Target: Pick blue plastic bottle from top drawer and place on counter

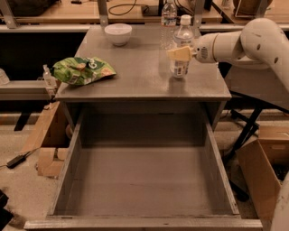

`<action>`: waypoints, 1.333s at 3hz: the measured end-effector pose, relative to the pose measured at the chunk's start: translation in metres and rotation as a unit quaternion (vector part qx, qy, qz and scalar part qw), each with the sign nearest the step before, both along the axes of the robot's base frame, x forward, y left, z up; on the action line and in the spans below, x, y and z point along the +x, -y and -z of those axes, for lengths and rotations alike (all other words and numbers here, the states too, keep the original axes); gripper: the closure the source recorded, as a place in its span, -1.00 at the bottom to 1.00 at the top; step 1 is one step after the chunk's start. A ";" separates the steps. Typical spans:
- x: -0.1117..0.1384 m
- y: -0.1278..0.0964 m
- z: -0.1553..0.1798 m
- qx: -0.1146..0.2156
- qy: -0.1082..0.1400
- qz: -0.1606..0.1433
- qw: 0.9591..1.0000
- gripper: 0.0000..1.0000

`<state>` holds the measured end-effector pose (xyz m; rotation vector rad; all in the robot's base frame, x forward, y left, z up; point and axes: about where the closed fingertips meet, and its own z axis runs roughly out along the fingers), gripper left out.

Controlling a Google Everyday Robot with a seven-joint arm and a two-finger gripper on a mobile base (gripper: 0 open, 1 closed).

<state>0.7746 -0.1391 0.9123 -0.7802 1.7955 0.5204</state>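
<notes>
While the bottle (181,66) is upright just over the counter (135,67), right side, about mid-depth, the gripper (179,53) sits at about its mid-height, well under the white cap. Yellowish gripper tip crosses the front of the bottle, touching or nearly touching it. Can't tell if the gripper is clamped on the bottle or loose around it; how far it is open is hidden. Bottle base is just above the counter surface, not yet set down. Pale label wraps its lower half.

White arm (253,43) reaches in from the right edge, roughly level, above the counter's right rim.

Water bottle (168,20), taller and slimmer, stands upright just behind and left of the bottle, near the counter's far edge; apart from it. White bowl (118,34) sits far-left of centre on the counter, well apart from both bottles. Green chip bag (81,70) lies flat at the counter's left edge, near side.

Drawer (70,167) is pulled fully out toward the near side, below the counter, grey floor bare, thin side walls visible left and right.

Cardboard box (259,173) on the floor right of the drawer, flap open. More cardboard (45,144) on the floor left of the drawer. Wooden tabletop (131,11) with a cable runs along the far side behind the counter.
</notes>
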 end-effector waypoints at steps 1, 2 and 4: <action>0.002 0.016 0.032 -0.014 -0.015 0.019 1.000 1.00; 0.002 0.016 0.021 -0.014 -0.015 0.019 1.000 0.46; 0.003 0.013 0.021 -0.013 -0.016 0.017 1.000 -0.46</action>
